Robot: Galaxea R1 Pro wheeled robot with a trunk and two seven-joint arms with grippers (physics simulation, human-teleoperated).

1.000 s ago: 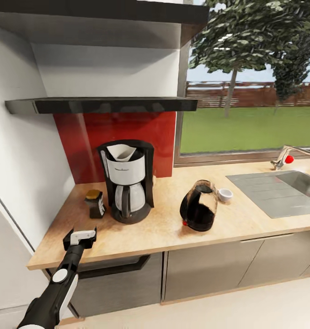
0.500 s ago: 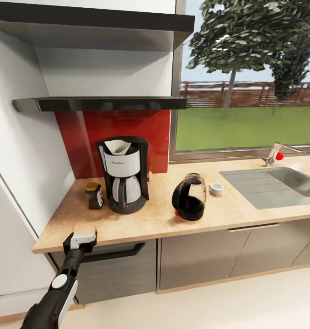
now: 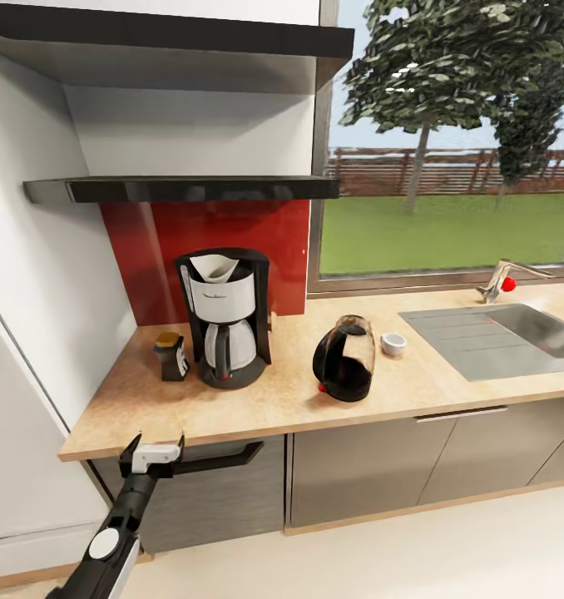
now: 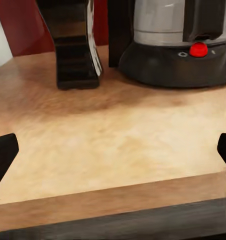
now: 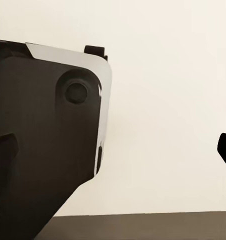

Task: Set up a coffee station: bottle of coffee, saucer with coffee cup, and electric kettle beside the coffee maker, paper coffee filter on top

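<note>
Now still about level with the front edge of the light beige speckled countertop (image 3: 315, 399): left gripper (image 3: 158, 450), half a second ago level with that edge. Fingers spread wide, nothing held. Judged an open-fingered approach to the handle below the counter, bottle unmoved. Ahead of the fingertips, in the left wrist view: small dark bottle of coffee with amber lid (image 4: 76, 45), upright, just beside the black drip coffee maker with silver-white panel (image 4: 175, 45). White cone paper filter (image 3: 215, 268) seated in the machine top. Rounded dark glass electric kettle (image 3: 345, 359) near the machine, well apart from the fingers. Small white cup (image 3: 393, 343) just beyond the kettle; saucer beneath it too small to confirm. Thin glossy black wall shelf (image 3: 182, 189) bare on its visible edge; top surface hidden. Right gripper (image 5: 115, 155): dark fingertips (image 5: 3, 155) at the frame sides, well apart, empty, facing a pale wall and the robot's own body. Bottle lid and machine top cut off in the left wrist view.
</note>
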